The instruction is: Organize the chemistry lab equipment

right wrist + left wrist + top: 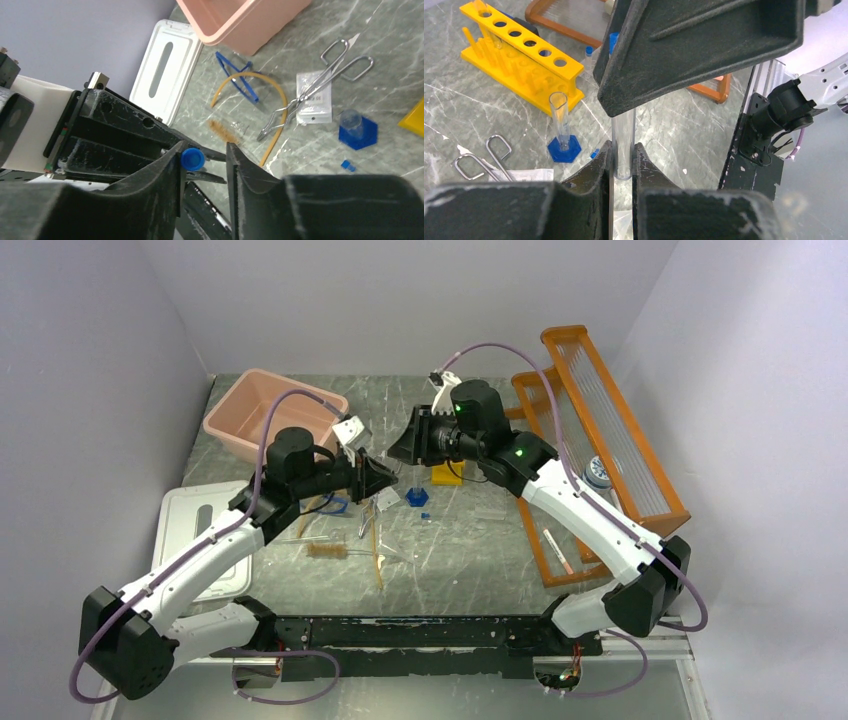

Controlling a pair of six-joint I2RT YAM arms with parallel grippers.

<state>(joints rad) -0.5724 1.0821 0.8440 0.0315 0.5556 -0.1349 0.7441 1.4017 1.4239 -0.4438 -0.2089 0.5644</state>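
While the left gripper (pixel 623 150) stands clamped on the lower end of the clear glass tube (pixel 623 125), steadying it upright above the table (pixel 470 560), I set the right gripper (pixel 204 159) part-open astride its blue cap (pixel 192 159), presumably to take the tube over from the left gripper.

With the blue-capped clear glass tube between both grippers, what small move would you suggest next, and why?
Probably close the right gripper on the upper end of the clear glass tube: its jaws stand apart around the cap, while the left gripper is shut on the tube's lower end, so it seems supported.
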